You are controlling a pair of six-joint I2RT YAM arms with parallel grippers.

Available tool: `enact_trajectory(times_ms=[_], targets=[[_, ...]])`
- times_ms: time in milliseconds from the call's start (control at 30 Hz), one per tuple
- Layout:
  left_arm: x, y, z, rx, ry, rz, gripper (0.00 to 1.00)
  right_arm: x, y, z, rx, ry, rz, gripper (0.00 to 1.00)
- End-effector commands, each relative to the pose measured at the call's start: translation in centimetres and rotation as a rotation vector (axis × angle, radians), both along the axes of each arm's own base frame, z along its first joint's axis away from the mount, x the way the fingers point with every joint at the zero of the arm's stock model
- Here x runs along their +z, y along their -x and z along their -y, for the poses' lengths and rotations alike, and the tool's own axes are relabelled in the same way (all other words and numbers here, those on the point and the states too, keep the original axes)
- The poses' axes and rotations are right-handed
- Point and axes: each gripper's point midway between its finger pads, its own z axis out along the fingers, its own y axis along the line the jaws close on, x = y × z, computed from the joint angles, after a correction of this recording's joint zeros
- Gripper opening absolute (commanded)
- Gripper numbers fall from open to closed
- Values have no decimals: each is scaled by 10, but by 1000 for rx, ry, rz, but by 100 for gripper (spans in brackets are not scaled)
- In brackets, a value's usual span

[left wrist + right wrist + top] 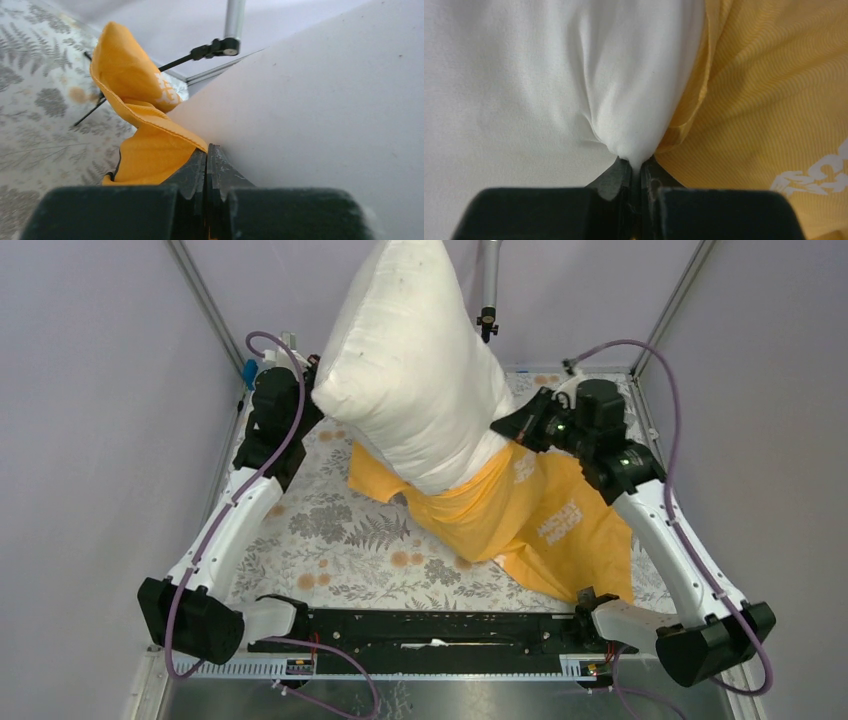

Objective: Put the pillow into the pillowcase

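The pillow (410,360) stands tilted in the upper centre of the top view. Its long axis runs down toward mid-frame, and its lower end sits in the mouth of the pillowcase (545,520), which trails to the lower right over the worktop (330,530). At the pillow's right flank, the right gripper (636,162) pinches a pleat of white fabric. At its left corner, the left gripper (206,150) is closed, apparently on the orange hem. The next push likely goes down and right.
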Motion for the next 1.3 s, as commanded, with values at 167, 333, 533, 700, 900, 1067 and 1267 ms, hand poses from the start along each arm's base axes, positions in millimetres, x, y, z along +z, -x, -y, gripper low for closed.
enact_trajectory(times_ms=[167, 333, 533, 700, 900, 1067, 1267], targets=[[-5, 33, -25, 31, -227, 103, 0, -37, 1, -45, 38, 214, 6, 0], [-16, 58, -24, -39, -330, 154, 0, -51, 4, -53, 56, 293, -2, 15], [-57, 89, -22, -120, -391, 187, 0, -79, 16, -51, 85, 368, -25, 28], [-88, 101, -23, -143, -396, 164, 0, -93, 23, -43, 74, 396, -40, 51], [-95, 108, -26, -137, -413, 182, 0, -82, 21, -32, 34, 446, -21, 61], [-96, 111, -26, -144, -423, 193, 0, -81, 19, -17, -22, 522, -23, 63], [-97, 112, -28, -139, -431, 192, 0, -68, 26, -10, -36, 520, 13, 66]])
